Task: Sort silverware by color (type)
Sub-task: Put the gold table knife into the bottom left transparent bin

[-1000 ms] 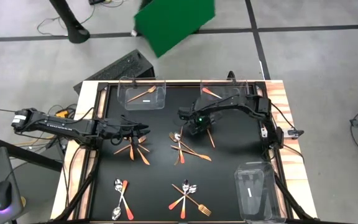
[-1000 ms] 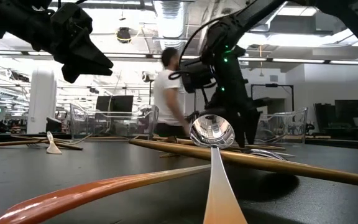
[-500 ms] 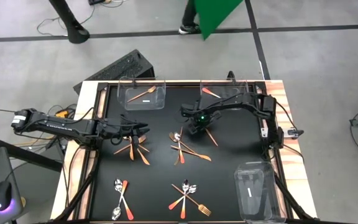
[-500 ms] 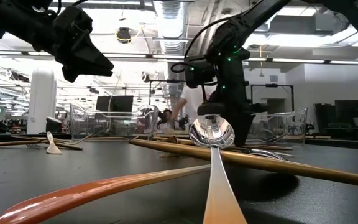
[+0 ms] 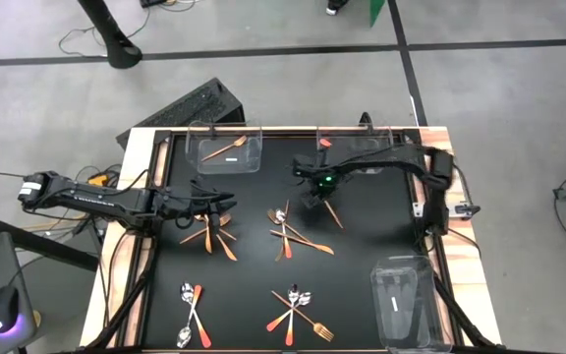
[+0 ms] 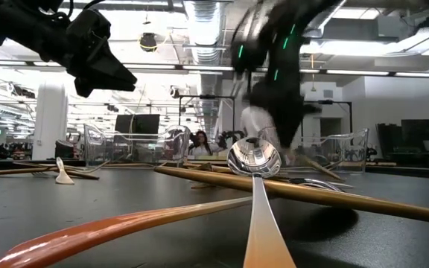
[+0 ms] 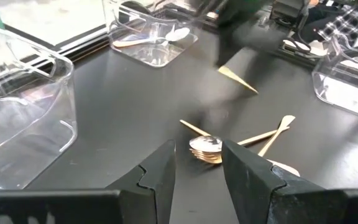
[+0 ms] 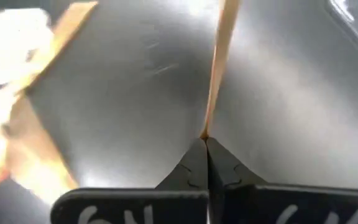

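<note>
Two end effectors: right (image 8: 205, 144) clenched on slim gold stick (image 8: 216, 74); left (image 7: 197, 163) spread, holding nothing

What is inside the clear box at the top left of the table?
Inside the clear box lies one copper-gold utensil, slanted across the bottom. The plastic is see-through, so nothing seems hidden, and the utensil is a fork.

My right claw (image 8: 205, 144) pinches one end of a long thin gold stick (image 5: 331, 212). Copper forks and spoons with red-orange handles (image 5: 291, 238) lie crossed in little piles on the black surface (image 5: 362, 246). Two more piles lie nearer the front.
</note>
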